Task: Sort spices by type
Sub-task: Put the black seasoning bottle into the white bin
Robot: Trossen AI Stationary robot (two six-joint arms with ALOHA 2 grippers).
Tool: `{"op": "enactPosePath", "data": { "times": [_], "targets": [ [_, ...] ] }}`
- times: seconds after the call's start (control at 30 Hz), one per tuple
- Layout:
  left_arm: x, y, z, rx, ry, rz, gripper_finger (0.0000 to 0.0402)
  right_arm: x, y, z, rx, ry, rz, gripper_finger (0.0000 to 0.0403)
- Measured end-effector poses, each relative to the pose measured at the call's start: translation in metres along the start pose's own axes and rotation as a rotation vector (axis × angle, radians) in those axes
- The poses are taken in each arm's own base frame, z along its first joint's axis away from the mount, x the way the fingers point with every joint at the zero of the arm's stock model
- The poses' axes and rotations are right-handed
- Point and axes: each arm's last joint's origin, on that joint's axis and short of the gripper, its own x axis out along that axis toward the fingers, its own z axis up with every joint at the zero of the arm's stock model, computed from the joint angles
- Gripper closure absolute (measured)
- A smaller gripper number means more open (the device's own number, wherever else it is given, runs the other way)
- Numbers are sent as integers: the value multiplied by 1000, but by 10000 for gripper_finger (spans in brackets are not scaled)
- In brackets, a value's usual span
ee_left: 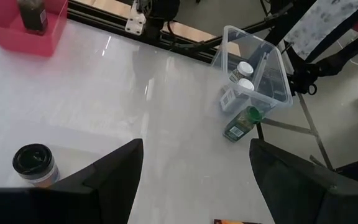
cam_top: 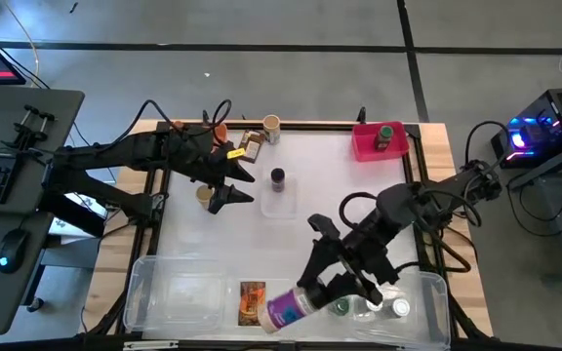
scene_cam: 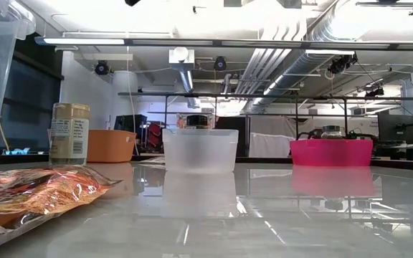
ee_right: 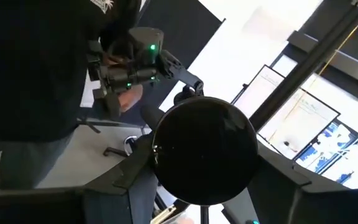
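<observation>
held jar: large white-bodied jar with purple label and dark cap (cam_top: 287, 308), clamped in the right end effector (cam_top: 312, 297) at the near bench (cam_top: 310, 185) edge
long axis: lying nearly flat, base toward the picture's left in the high view, dark cap filling the right wrist view (ee_right: 205, 152)
target direction: clear plastic tub with jars (cam_top: 413, 302) just beside the held jar, toward the right; second clear tub (cam_top: 179, 292) on the other side
nearer arm: right one, directly over the near tubs; left end effector (cam_top: 230, 187) well apart, hovering mid-bench with fingers spread and nothing between them
jars in right tub: two visible, both white-capped; one green-capped (ee_left: 241, 123) just outside it
brown-orange flat packets: one seen (cam_top: 252, 302), between the two tubs
small dark-capped jar: one, in a little clear cup (cam_top: 277, 181) mid-bench
pink bin (cam_top: 379, 142): one green-capped jar
orange bin (scene_cam: 111, 145) area: several jars at the far edge, exact count unclear
</observation>
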Motion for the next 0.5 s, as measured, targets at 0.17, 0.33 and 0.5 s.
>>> {"op": "enactPosePath", "data": {
  "times": [0.17, 0.33, 0.5],
  "targets": [
    [0, 0, -1, 9, 8, 1, 119, 0, -3, -2, 76, 58, -87, 207],
    [-18, -1, 0, 86, -39, -4, 119, -8, -20, -20, 427, 257, -485, 207],
    [-55, 4, 2, 124, -151, 34, 119, -24, -31, -47, 596, 490, -829, 207]
  ]
}}
